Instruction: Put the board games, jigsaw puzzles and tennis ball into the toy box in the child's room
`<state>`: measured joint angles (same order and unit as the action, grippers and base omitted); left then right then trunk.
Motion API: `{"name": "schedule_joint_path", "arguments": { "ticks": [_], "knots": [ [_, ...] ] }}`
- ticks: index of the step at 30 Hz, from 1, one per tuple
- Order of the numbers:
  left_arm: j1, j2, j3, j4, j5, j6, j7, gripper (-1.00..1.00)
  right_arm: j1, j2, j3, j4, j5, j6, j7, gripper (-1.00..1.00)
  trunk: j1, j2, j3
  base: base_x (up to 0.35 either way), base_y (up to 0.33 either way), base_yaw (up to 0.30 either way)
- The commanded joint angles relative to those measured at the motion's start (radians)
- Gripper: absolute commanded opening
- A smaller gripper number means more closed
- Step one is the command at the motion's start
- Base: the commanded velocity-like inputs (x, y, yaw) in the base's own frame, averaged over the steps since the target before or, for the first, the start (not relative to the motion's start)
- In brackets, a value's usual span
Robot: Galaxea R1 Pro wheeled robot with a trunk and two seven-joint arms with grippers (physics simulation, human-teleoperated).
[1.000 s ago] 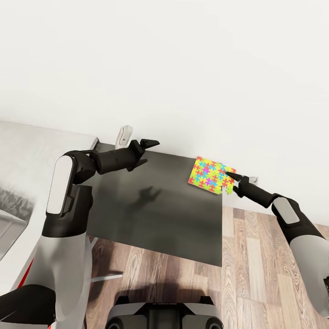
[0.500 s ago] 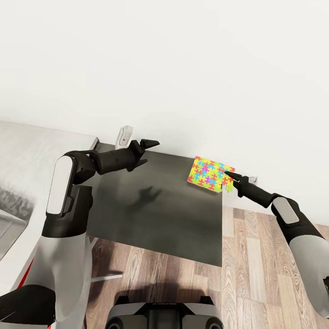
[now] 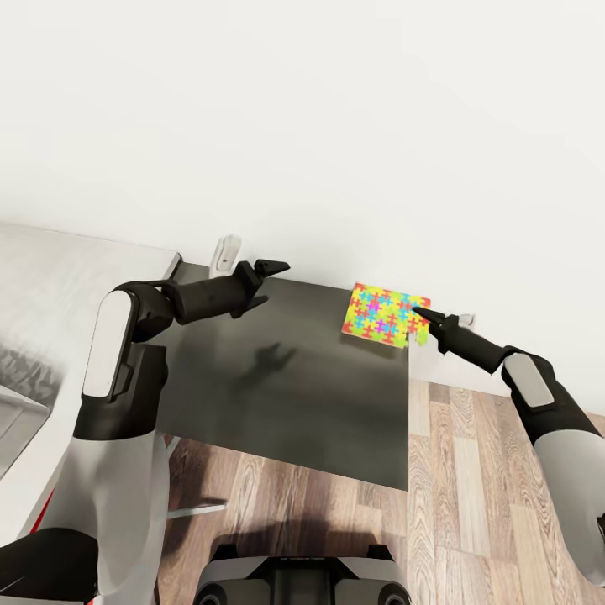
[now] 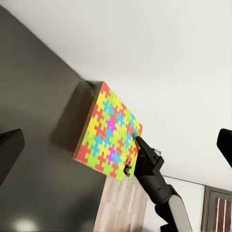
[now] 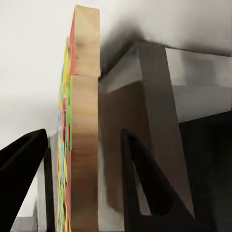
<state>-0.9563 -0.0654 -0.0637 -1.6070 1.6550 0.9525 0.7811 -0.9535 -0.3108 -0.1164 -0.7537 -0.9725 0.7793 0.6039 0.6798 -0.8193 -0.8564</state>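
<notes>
Head view: right gripper (image 3: 418, 313) straddles a jigsaw puzzle's (image 3: 382, 316) edge, jaws unclosed; left gripper (image 3: 276, 267) open, empty; boxing remains.

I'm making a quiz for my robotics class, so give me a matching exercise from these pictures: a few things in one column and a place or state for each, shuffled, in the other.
Things:
1. jigsaw puzzle
2. left gripper
3. right gripper
4. table

Places or states:
A. open, in the air above the dark surface, holding nothing
B. dark grey top, with wood floor past its near edge
C. fingers either side of the puzzle's edge
D. multicoloured, at the table's far right corner

Pairs: 1-D, 2-A, 3-C, 4-B
</notes>
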Motion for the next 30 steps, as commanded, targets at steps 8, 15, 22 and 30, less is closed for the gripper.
{"name": "schedule_joint_path", "arguments": {
  "ticks": [8, 15, 22, 30],
  "knots": [
    [0.017, 0.016, 0.008, 0.000, 0.009, 0.001, 0.007, 1.00, 0.012, -0.002, -0.006, -0.120, -0.014, 0.131, 0.002, -1.00, 0.000, -0.001, -0.001, 0.000, 0.000, 0.000],
    [0.022, 0.036, 0.036, 0.000, 0.009, 0.001, 0.001, 1.00, 0.065, -0.007, -0.008, -0.269, -0.014, 0.248, 0.002, -1.00, 0.000, -0.001, -0.001, 0.000, 0.000, 0.000],
    [0.023, 0.046, 0.050, 0.000, 0.008, 0.001, -0.009, 1.00, 0.181, -0.013, -0.013, -0.459, -0.023, 0.268, 0.001, -1.00, 0.000, -0.001, -0.001, 0.000, 0.000, 0.000],
    [0.017, 0.049, 0.073, 0.000, 0.008, 0.001, -0.013, 1.00, 0.267, -0.018, -0.018, -0.607, -0.027, 0.268, 0.001, -1.00, -0.030, 0.055, 0.025, 0.000, 0.000, 0.008]
  ]
}}
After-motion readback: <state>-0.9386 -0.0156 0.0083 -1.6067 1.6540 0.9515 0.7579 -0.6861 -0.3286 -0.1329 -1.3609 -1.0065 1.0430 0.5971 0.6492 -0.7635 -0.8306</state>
